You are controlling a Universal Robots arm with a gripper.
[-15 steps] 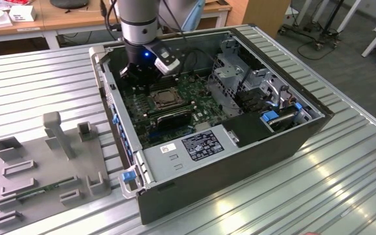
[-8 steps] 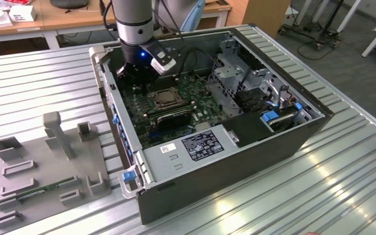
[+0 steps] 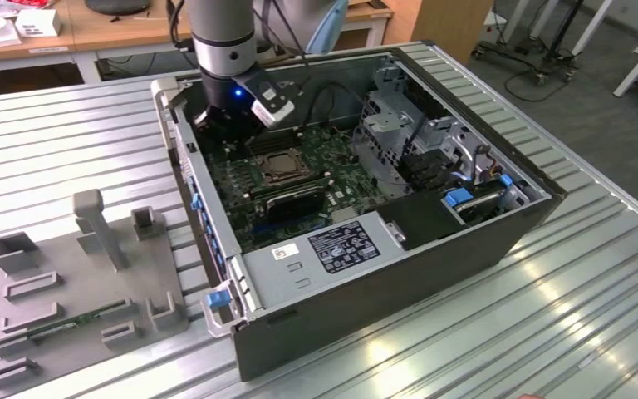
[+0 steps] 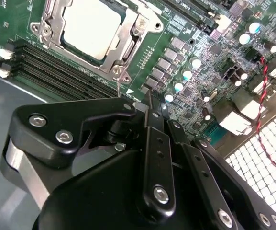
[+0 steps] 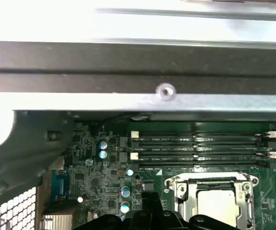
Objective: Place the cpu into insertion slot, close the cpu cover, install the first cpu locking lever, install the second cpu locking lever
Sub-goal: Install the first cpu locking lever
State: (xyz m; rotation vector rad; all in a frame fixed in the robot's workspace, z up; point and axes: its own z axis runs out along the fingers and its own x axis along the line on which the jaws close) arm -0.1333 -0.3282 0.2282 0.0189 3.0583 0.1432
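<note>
Ribbed metal desk [image 3: 585, 332] under open computer case [image 3: 408, 283], centre frame. Cpu [image 4: 87, 26] sits in insertion slot [image 3: 278, 170], upper left of second wrist view, cpu cover [image 4: 128, 48] lying flat around it. End effector [image 4: 153, 103] narrow, fingertips together, hovers near cover's corner; nothing visibly gripped.

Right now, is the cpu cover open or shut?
Shut: the cpu cover lies flat, its frame around the cpu and its metal top.
</note>
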